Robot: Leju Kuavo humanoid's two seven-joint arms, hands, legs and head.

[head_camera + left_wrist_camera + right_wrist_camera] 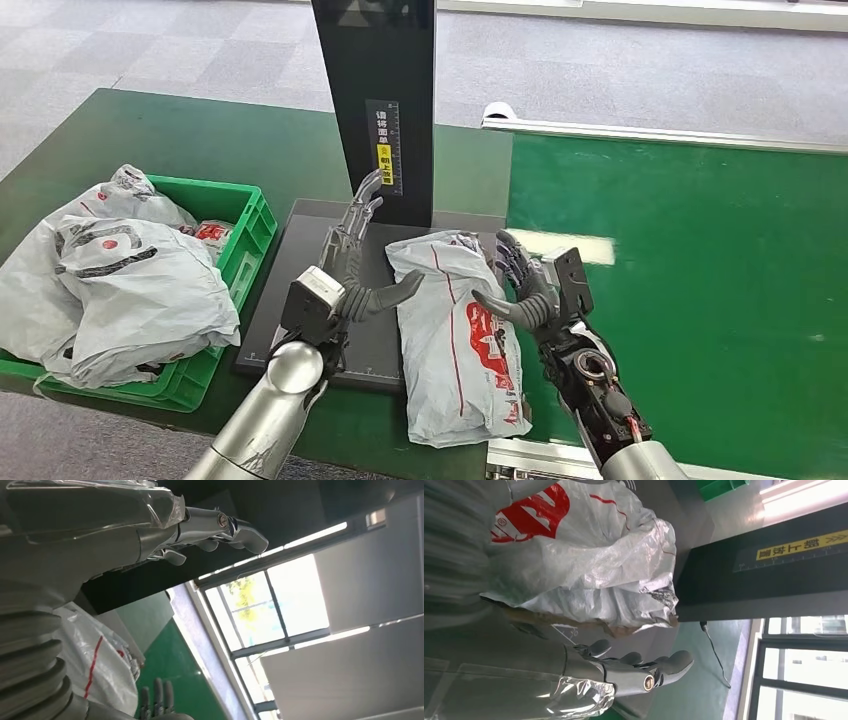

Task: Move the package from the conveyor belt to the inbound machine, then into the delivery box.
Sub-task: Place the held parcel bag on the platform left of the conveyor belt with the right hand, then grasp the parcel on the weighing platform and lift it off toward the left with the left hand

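- Left robot hand [345, 262] we see open, fingers spread, just beside the package [458, 335], thumb near its edge.
- Right robot hand [530, 285] we note open too, flanking the opposite side; holding nothing.
- Package lies on the inbound machine's dark platform [300, 240], overhanging its front edge.
- Green delivery box [250, 225] sits left, stuffed with grey bags [120, 285].

1. The package [458, 335] is pale grey-white plastic with a red logo and thin red lines.
2. The inbound machine [320, 290] has a dark grey platform and a black upright column with a yellow label (white scale marks beside it).
3. The delivery box [247, 240] is bright green; the bags [110, 285] in it are grey-white with black and red print.
4. The conveyor belt [700, 290] is glossy green.
5. The table [250, 140] is darker green.
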